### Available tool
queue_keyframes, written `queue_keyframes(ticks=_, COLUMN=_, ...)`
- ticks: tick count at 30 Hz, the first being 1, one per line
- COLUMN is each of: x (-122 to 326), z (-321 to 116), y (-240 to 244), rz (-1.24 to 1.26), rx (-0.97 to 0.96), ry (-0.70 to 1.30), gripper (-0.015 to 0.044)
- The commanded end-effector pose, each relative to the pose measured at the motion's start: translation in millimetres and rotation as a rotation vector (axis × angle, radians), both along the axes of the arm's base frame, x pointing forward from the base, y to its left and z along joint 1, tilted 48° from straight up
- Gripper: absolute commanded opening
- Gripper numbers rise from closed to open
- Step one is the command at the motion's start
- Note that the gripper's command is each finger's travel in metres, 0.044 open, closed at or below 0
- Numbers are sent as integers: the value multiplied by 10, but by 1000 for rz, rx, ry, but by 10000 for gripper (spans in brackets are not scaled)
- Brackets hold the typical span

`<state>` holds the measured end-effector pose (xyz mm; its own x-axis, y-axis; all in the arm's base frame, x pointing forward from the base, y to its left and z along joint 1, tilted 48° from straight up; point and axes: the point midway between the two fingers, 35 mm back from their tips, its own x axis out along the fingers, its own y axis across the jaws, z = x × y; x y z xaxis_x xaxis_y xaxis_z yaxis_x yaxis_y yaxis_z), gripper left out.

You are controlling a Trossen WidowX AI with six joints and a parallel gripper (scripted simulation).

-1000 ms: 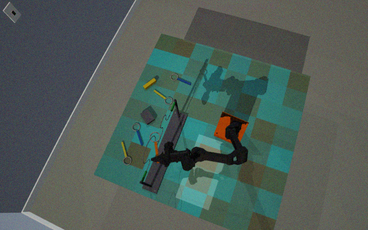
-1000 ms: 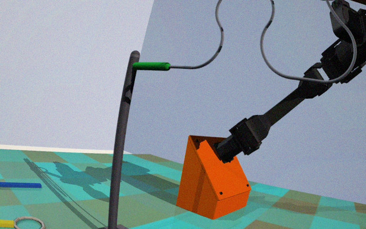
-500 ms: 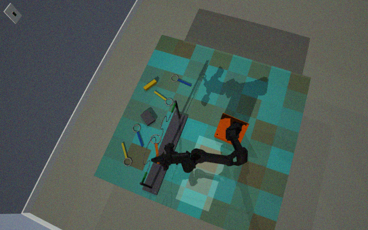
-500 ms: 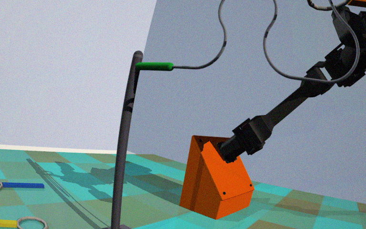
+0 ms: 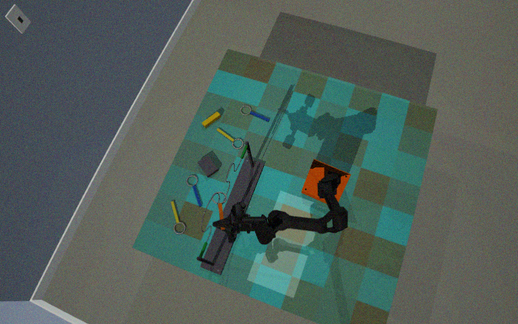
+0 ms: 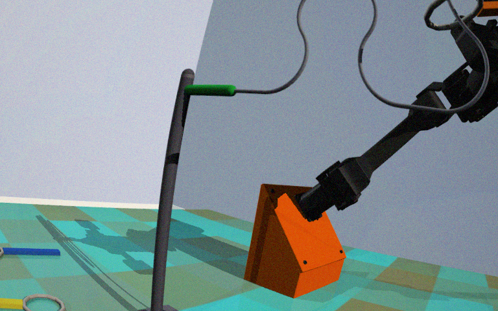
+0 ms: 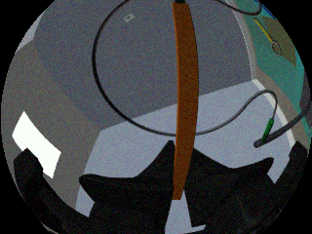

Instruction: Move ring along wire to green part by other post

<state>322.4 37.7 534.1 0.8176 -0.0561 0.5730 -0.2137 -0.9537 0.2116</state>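
Note:
The ring is around the grey wire, between the two ends; whether they touch I cannot tell. My gripper is shut on the orange handle, which runs up between the fingers in the wrist view. The ring is mostly cut off there. One green part meets the upper post of the top view. The other green part meets the lower post.
The posts stand on a dark base bar. Loose rings with blue handles and yellow handles, a yellow block and a grey block lie beyond the wire. The orange arm mount stands behind the bar.

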Motion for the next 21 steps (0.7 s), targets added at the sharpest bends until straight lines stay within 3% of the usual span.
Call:
queue_keyframes(ticks=1, x=6, z=1, y=-17, rz=3, rx=49, ry=-4, gripper=-150)
queue_keyframes(ticks=21, x=3, z=12, y=2, rz=17, rx=208, ry=-22, gripper=-150)
